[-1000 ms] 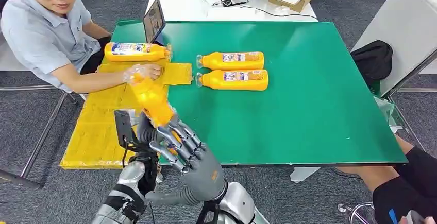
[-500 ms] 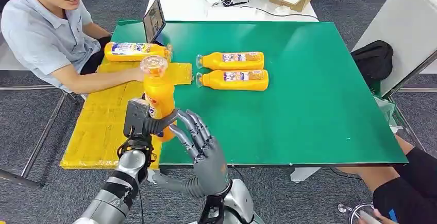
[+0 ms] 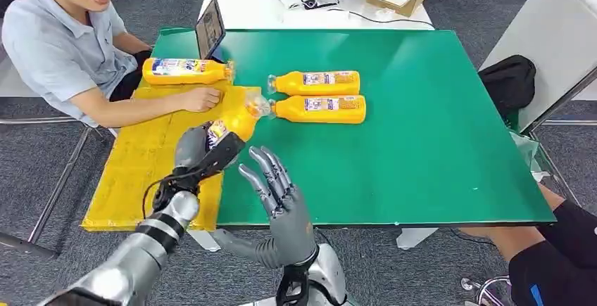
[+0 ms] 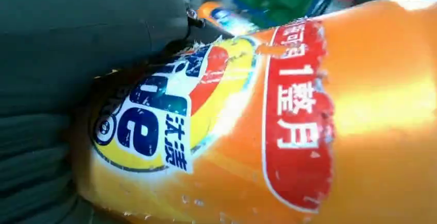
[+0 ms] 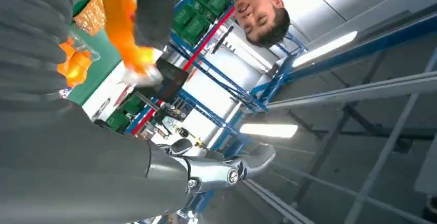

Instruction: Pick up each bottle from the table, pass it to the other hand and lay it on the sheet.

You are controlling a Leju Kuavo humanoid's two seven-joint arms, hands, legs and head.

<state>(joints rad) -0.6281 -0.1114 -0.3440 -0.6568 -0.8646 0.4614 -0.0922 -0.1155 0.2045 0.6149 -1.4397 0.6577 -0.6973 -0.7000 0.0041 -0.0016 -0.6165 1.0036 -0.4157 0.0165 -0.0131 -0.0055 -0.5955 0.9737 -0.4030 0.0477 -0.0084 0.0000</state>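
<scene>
Left hand [image 3: 199, 157] grips an orange bottle [image 3: 236, 123], tilted over the yellow sheet [image 3: 134, 172], not laid down. Right hand [image 3: 278, 193] is empty, fingers spread. One bottle [image 3: 184, 71] lies at the sheet's far end; two bottles [image 3: 318, 96] wait on the green surface [image 3: 422, 144].

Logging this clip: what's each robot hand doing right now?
Left robot hand: holding an orange bottle over the yellow sheet.
Right robot hand: open, fingers spread, holding nothing.
</scene>
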